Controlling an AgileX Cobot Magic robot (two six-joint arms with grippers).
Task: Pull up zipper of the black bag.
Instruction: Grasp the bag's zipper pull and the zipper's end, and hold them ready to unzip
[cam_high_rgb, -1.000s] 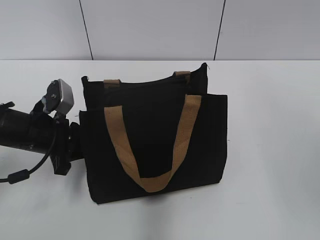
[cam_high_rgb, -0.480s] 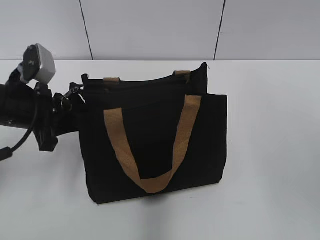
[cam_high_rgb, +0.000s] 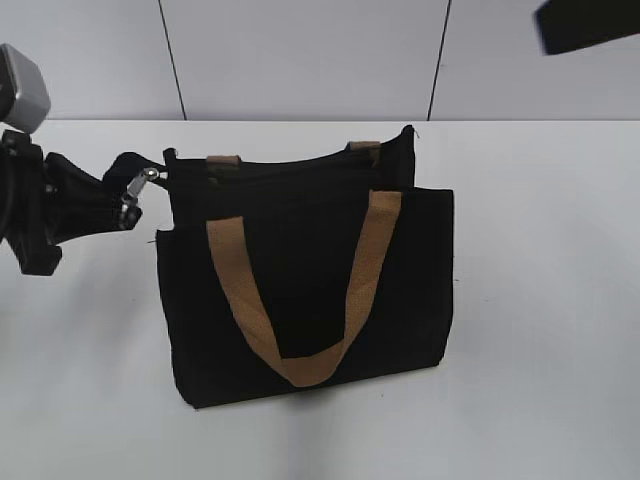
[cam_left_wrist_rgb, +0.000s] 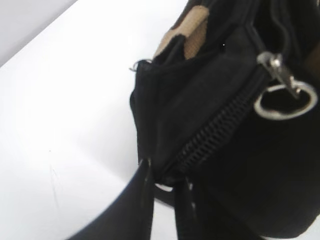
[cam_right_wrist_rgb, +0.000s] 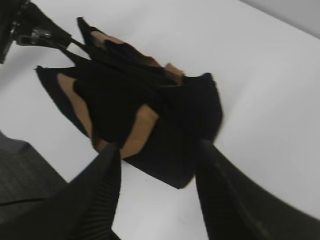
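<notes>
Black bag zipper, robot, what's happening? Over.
Left end effector pinching black bag corner by the zip line. Right end effector open, above the bag. Zipper pull dangling free. Nothing blocking.

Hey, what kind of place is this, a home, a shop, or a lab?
Most likely a lab or robot test bench: a bare white table, plain grey wall panels behind, and only a black bag set between two robot grippers, left and right.

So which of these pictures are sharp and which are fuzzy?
Exterior view: sharp and evenly lit, the black bag crisp on the white table. Left wrist view: the zipper ring and nearby fabric are soft, too close to focus. Right wrist view: the whole picture smeared, with the right tool open, its dark fingers blurred in the foreground.
</notes>
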